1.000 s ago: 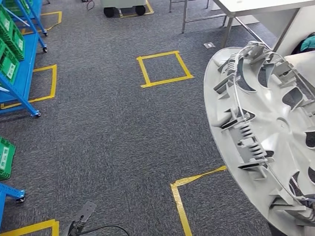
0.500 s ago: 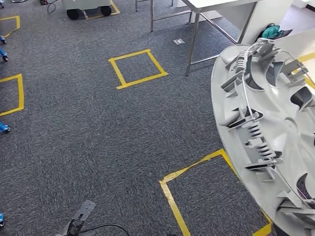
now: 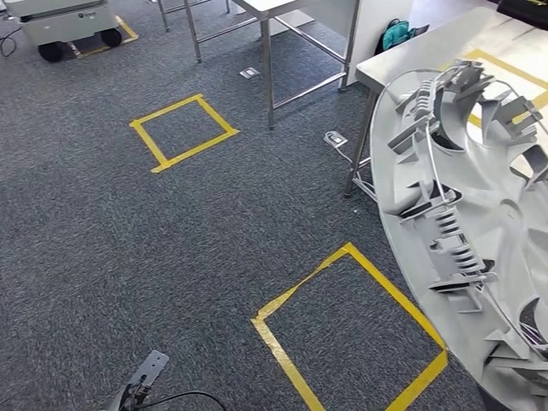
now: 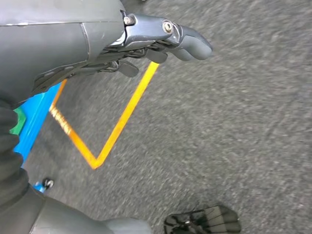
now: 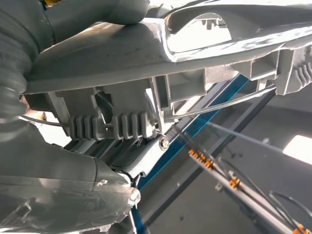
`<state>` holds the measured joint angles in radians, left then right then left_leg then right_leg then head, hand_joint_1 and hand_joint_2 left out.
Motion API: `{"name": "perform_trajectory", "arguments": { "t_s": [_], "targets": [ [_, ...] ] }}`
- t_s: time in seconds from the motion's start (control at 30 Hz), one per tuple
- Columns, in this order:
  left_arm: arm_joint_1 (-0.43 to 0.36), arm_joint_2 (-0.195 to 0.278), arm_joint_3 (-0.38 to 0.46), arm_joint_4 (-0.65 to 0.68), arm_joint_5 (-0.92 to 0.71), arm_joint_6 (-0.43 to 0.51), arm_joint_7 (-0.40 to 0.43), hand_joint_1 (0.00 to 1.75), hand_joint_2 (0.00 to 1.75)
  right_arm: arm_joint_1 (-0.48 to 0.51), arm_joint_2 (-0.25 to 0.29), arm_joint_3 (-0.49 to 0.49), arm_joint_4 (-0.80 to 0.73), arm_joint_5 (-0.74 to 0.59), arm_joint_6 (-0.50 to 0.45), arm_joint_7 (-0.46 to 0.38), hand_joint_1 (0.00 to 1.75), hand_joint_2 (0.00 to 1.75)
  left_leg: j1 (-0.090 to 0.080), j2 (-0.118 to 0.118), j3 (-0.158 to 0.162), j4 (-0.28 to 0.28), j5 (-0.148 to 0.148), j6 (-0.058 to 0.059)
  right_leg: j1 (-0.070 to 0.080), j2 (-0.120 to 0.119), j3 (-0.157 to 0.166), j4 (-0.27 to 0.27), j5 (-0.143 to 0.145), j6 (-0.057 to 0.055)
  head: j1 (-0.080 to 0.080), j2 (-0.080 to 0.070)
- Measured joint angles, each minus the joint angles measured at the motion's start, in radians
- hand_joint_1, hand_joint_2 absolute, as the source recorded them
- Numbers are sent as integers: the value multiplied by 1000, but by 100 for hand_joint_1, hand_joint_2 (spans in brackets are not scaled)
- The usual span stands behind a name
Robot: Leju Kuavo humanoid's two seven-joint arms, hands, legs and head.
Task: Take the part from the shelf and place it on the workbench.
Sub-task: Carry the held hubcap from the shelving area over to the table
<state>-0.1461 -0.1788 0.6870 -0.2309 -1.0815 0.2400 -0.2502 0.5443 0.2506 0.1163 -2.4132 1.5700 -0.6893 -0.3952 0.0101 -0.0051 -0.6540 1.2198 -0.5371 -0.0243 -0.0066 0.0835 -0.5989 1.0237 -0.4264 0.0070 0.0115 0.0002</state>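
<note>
The part (image 3: 465, 214) is a large grey wheel cover with ribbed clips and a wire ring on its inner face. It is carried tilted on the right of the head view, its far rim overlapping the workbench (image 3: 426, 47), a pale top with yellow tape. My right hand (image 5: 62, 185) grips the part (image 5: 121, 53) at its rim, thumb on one face and fingers on the other. My left hand (image 4: 147, 39) hangs over the carpet with its fingers stretched out and nothing in it.
Two yellow tape squares mark the grey carpet, one far (image 3: 184, 130) and one near (image 3: 352, 330). A steel-legged table (image 3: 268, 60) and a white cart (image 3: 62, 21) stand at the back. A teal bag (image 3: 396, 34) lies behind the workbench. A blue shelf frame (image 4: 33, 117) is beside my left arm.
The camera has turned right: the blue shelves have slid out on the left and the workbench has come in on the right. The part stays held in the same spot.
</note>
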Motion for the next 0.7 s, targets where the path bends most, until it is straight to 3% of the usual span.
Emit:
{"name": "perform_trajectory", "arguments": {
  "t_s": [0.07,0.13,0.2,0.27,0.33,0.4,0.43,0.47,0.5,0.53,0.6,0.63,0.7],
  "targets": [
    [-1,1,0,0,0,0,0,0,175,0,0,0,0,0,0,0,175,175,5,-44,57,-135,67,2,-1,28,-1,4,-1,7,0,0],
    [-1,1,0,0,0,0,0,0,175,0,1,0,0,0,0,0,175,175,7,-74,84,-202,82,4,-1,50,-8,7,0,19,0,0],
    [-4,-1,-1,0,0,0,0,0,175,1,1,-1,0,0,0,0,175,175,5,-57,86,-208,80,13,-4,66,-17,3,4,31,0,0],
    [-7,-2,-1,0,0,0,0,0,175,3,1,-2,-1,0,0,0,175,175,6,-35,89,-211,82,27,-2,24,-34,26,-12,40,5,0],
    [-5,0,-1,0,0,0,0,0,175,2,1,-2,-1,0,0,0,175,175,4,-11,90,-213,80,37,1,-47,-81,125,-71,46,11,0],
    [-1,0,-1,0,0,0,0,0,175,0,1,-2,-1,0,0,0,175,175,1,16,92,-213,78,41,-1,-73,-145,257,-130,52,12,0],
    [1,1,-1,0,0,0,0,0,175,0,1,-2,-1,0,0,0,175,175,0,29,93,-212,76,41,-2,-76,-161,290,-136,54,12,0],
    [1,1,-1,0,0,0,0,0,175,1,1,-2,-1,0,0,0,175,175,0,41,95,-212,74,40,-3,-78,-156,282,-121,55,12,0],
    [1,0,-1,0,0,0,0,0,175,1,1,-3,-1,0,0,0,175,175,0,52,99,-212,71,38,-3,-83,-129,232,-91,55,12,0],
    [0,0,-1,0,0,0,0,0,175,1,1,-3,-1,0,0,-2,175,175,0,62,105,-212,67,34,-3,-96,-89,161,-57,55,12,0],
    [0,3,0,0,15,-12,0,0,175,-10,3,-11,4,-1,0,-44,175,175,-5,81,116,-211,59,24,1,-127,-22,44,-14,46,12,0],
    [-1,8,3,0,28,-26,1,0,175,-26,7,-22,15,-2,0,-87,175,175,-7,90,120,-212,56,18,3,-133,-9,20,-8,40,12,0],
    [-6,21,8,0,49,-59,1,0,175,-75,20,-49,53,-1,1,-187,175,175,-6,111,125,-215,54,8,7,-111,-9,15,-5,25,12,0]
  ]
}}
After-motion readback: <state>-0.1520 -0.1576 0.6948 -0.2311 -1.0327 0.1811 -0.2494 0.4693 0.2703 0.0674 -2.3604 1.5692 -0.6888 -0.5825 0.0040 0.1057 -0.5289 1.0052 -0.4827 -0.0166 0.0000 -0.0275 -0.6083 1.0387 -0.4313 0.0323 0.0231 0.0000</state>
